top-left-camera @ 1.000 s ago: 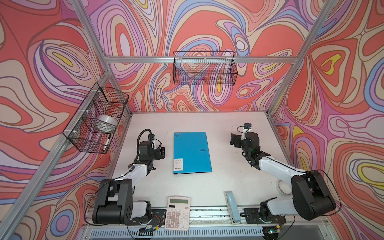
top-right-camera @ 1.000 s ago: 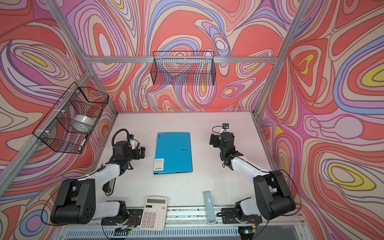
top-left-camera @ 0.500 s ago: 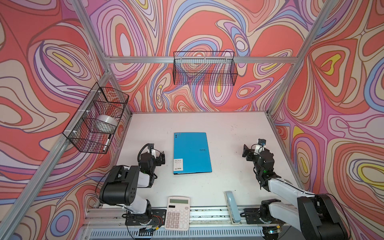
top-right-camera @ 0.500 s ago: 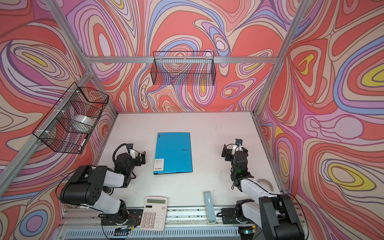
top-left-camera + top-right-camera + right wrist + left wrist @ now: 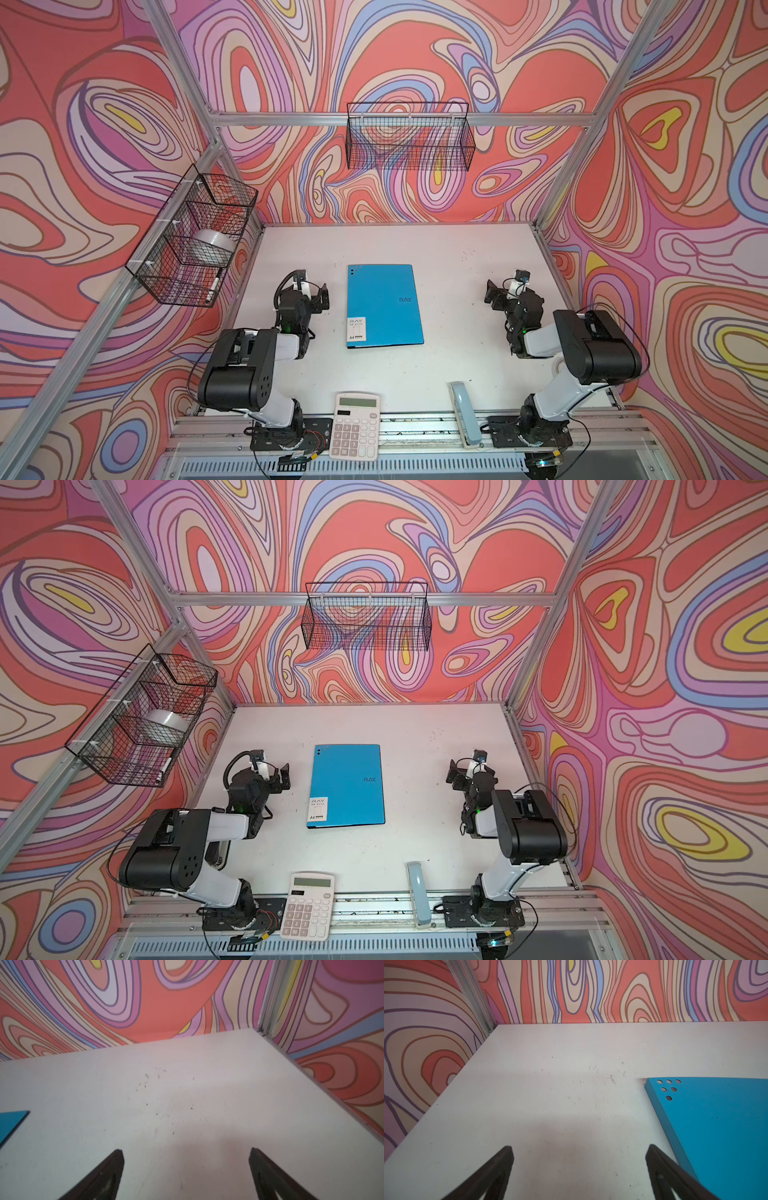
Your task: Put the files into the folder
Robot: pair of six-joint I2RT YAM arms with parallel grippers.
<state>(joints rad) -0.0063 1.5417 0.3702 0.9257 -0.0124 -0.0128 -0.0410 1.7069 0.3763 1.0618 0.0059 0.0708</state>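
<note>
A flat, bright blue plastic folder (image 5: 384,305) (image 5: 347,785) lay closed in the middle of the white bench (image 5: 457,257), with its long sides running from the near edge to the far edge. Its cover faced up, showing a small "RAY" logo and a white label sticker at the near left corner. The shut cover hid whatever was inside. The left tool (image 5: 319,296) (image 5: 280,776) hung low over bare bench just left of the folder, apart from it. In the left wrist view its two dark fingers were spread wide with nothing between them (image 5: 579,1151), and the folder's punched corner (image 5: 720,1126) lay beside one finger. The right tool (image 5: 494,295) (image 5: 455,777) sat well to the right of the folder, also over bare bench. Its fingers were likewise spread and empty in the right wrist view (image 5: 187,1153), where only a blue corner of the folder (image 5: 10,1122) showed at the edge. A white desk calculator (image 5: 355,426) (image 5: 308,906) rested on the near edge between the arm bases. A pale blue-grey oblong object (image 5: 465,411) lay near the right base. A black wire basket (image 5: 409,141) hung on the back wall. A second black wire basket (image 5: 191,241) on the left wall held a roll of clear tape (image 5: 214,245).
</note>
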